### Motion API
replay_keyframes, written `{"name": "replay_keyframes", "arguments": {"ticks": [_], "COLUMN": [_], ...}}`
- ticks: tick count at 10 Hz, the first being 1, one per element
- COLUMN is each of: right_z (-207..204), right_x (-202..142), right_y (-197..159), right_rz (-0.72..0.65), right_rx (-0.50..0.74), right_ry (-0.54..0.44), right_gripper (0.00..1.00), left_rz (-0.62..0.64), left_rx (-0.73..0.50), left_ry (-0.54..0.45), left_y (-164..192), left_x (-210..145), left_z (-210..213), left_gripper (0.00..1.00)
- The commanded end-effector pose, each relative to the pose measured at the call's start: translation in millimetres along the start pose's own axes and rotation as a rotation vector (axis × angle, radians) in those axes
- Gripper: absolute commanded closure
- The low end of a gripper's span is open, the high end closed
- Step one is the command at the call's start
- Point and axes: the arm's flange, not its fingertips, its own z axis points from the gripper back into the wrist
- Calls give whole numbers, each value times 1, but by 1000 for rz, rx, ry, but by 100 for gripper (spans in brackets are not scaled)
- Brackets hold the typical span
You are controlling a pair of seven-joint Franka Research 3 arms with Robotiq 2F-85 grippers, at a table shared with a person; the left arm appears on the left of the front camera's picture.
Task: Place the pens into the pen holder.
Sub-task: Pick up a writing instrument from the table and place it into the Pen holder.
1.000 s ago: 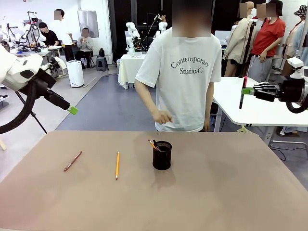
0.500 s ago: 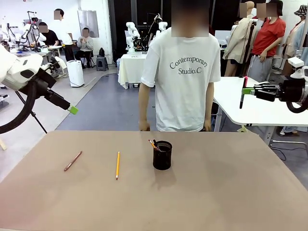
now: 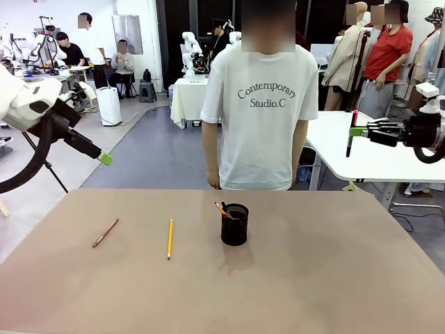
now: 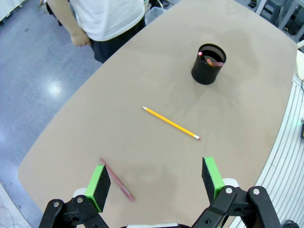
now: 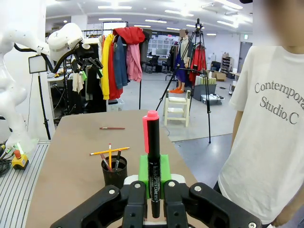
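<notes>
While the pen holder [image 3: 234, 224] is standing upright near the middle of the table [image 3: 334, 278], a few pens [image 3: 221, 208] are being carried inside it, their ends leaning out over the rim toward the robot's left. A yellow-orange pen [image 3: 169, 239] is lying flat on the table near the holder, on its left side. A reddish-brown pen [image 3: 105, 232] is lying farther out on that same side, well apart from the holder. The left gripper [image 4: 156, 178] is being held in the air well to the left of the holder, its jaws spread wide with nothing between them. The right gripper [image 3: 357, 131] is being held in the air well to the right of the holder, its jaws clamped on a black marker [image 5: 153, 152] with a pinkish-red cap, which is standing upright. A person [image 3: 264, 111] is standing beyond the holder at the table's far edge.
</notes>
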Motion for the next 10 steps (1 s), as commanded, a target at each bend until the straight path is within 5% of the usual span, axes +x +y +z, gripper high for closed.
{"name": "replay_keyframes", "arguments": {"ticks": [1,10], "right_z": [-11,-141], "right_x": [-7,-43], "right_y": [6,64], "right_rz": [14,-34], "right_rx": [-12,-9], "right_ry": [-29,-33], "right_gripper": [100,100], "left_rz": [-1,-1], "left_rx": [-1,-1], "left_ry": [-8,-8], "left_y": [-1,-1], "left_x": [-1,-1], "left_z": [1,1], "left_gripper": [0,0]}}
